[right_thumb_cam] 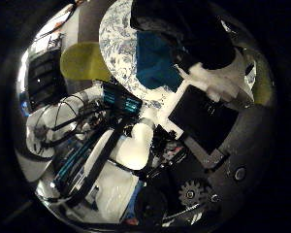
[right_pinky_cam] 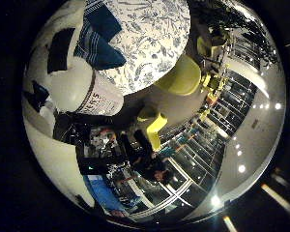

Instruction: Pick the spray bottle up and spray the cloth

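Observation:
A white spray bottle [right_pinky_cam: 90, 93] with a printed label lies close against the palm in the right little finger side palm view. My right hand [right_pinky_cam: 58, 50] has its black and white fingers curled round it and holds it above the table. A blue striped cloth [right_pinky_cam: 99, 41] lies on the round table's patterned white and blue cover [right_pinky_cam: 150, 39], beyond the bottle. In the right thumb side palm view the blue cloth [right_thumb_cam: 157, 60] lies on the same cover [right_thumb_cam: 119, 44]. The bottle's white spray head [right_thumb_cam: 219, 83] juts out beside my fingers [right_thumb_cam: 199, 118], near the cloth.
Yellow chairs [right_pinky_cam: 181, 75] [right_thumb_cam: 81, 60] stand round the table. Beyond it are shelves and windows [right_pinky_cam: 232, 97] and a cluttered floor area with equipment [right_thumb_cam: 87, 160].

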